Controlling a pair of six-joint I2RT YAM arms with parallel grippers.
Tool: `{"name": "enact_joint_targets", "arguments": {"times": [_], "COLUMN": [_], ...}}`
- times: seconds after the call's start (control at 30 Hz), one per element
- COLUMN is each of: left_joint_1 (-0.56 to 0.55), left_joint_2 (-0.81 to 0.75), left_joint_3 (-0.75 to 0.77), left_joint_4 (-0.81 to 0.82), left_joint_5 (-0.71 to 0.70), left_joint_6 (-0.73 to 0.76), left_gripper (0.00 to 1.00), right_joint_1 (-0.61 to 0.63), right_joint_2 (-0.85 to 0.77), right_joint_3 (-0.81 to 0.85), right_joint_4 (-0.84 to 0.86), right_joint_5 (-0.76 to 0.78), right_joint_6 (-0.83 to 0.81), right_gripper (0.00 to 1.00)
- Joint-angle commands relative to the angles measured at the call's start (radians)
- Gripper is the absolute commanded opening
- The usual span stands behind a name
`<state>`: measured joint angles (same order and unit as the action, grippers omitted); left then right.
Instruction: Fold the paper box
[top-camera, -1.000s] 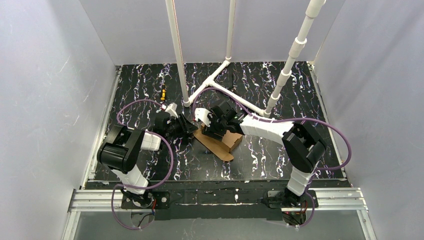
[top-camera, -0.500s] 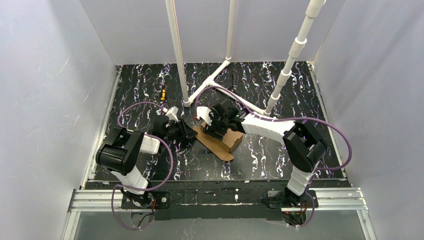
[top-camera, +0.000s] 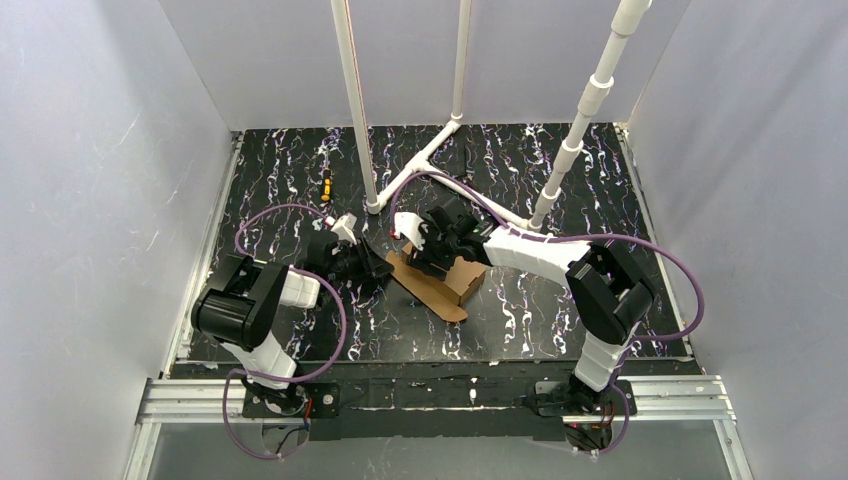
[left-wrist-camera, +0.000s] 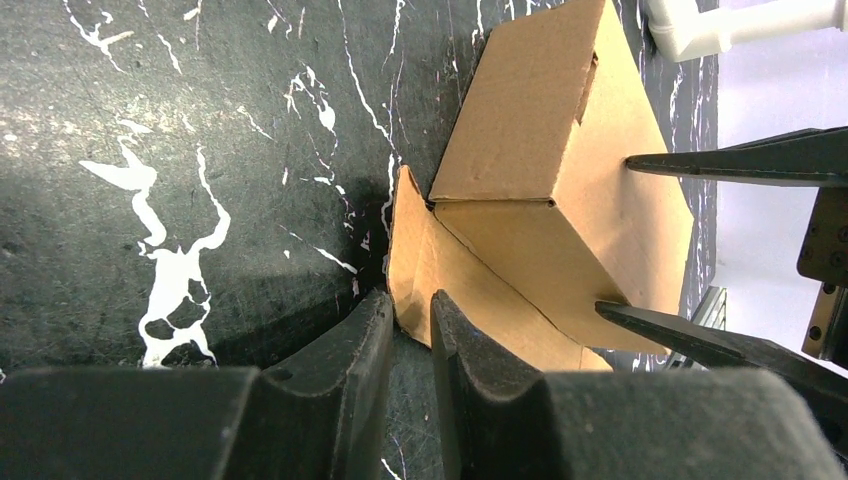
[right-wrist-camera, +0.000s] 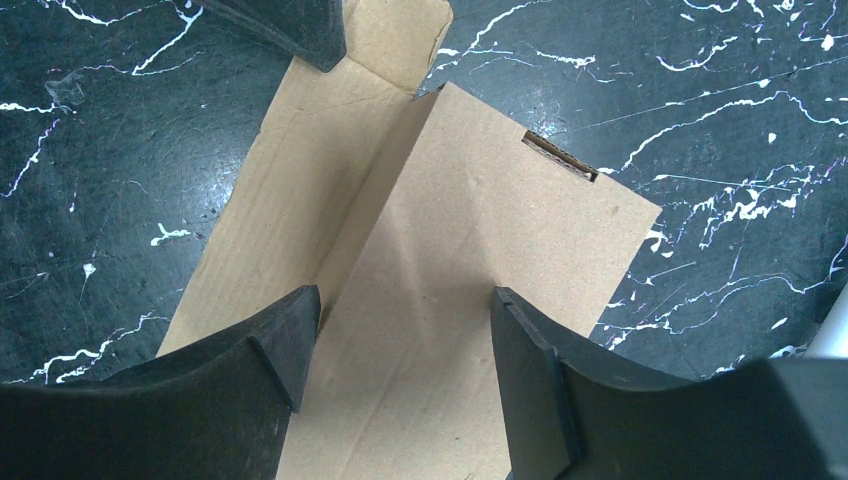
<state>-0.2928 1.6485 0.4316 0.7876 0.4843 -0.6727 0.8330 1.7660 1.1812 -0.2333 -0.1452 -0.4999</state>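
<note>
paper box (right-wrist-camera: 470, 260) is matt corrugated cardboard, desk (left-wrist-camera: 150, 120) is black marbled with a scuffed sheen, right pincer (right-wrist-camera: 402, 295) looks matt black plastic.

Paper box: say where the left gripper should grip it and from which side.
Take the paper box by the thin flap nearest the left gripper, coming in low from the left: that flap's free edge faces its fingers, while the folded walls look too wide.

The right claw (right-wrist-camera: 402, 300) hangs spread above the paper box (right-wrist-camera: 470, 200) on the marbled table (right-wrist-camera: 720, 120).
</note>
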Motion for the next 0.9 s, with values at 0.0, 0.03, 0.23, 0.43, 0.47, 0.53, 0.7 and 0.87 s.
{"name": "enact_joint_targets", "arguments": {"times": [0.0,0.03,0.23,0.43,0.47,0.53,0.7,0.87], "left_joint_1": [-0.014,-0.017,-0.073,-0.161,-0.162,-0.168,-0.172,-0.172], "left_joint_2": [-0.030,-0.033,-0.078,-0.155,-0.154,-0.157,-0.157,-0.151], "left_joint_3": [-0.007,-0.005,-0.006,-0.036,-0.033,-0.024,-0.007,0.004], "left_joint_4": [-0.041,-0.041,-0.037,-0.055,-0.062,-0.078,-0.111,-0.116], "left_joint_5": [-0.029,-0.032,-0.077,-0.213,-0.216,-0.225,-0.246,-0.268], "left_joint_6": [0.037,0.042,0.096,0.177,0.181,0.187,0.187,0.175], "left_gripper": [0.19,0.19,0.05,0.05,0.05,0.05,0.11,0.21], "right_joint_1": [-0.001,-0.001,-0.002,-0.002,-0.002,-0.002,-0.002,-0.002], "right_joint_2": [-0.004,-0.004,0.001,0.001,0.001,0.001,0.004,0.006], "right_joint_3": [-0.014,-0.014,-0.014,-0.012,-0.012,-0.012,-0.012,-0.012], "right_joint_4": [-0.055,-0.055,-0.057,-0.061,-0.061,-0.061,-0.061,-0.061], "right_joint_5": [-0.038,-0.039,-0.040,-0.043,-0.043,-0.043,-0.043,-0.044], "right_joint_6": [0.020,0.020,0.020,0.018,0.018,0.018,0.019,0.019], "right_gripper": [0.70,0.70,0.70,0.70,0.70,0.70,0.70,0.70]}}
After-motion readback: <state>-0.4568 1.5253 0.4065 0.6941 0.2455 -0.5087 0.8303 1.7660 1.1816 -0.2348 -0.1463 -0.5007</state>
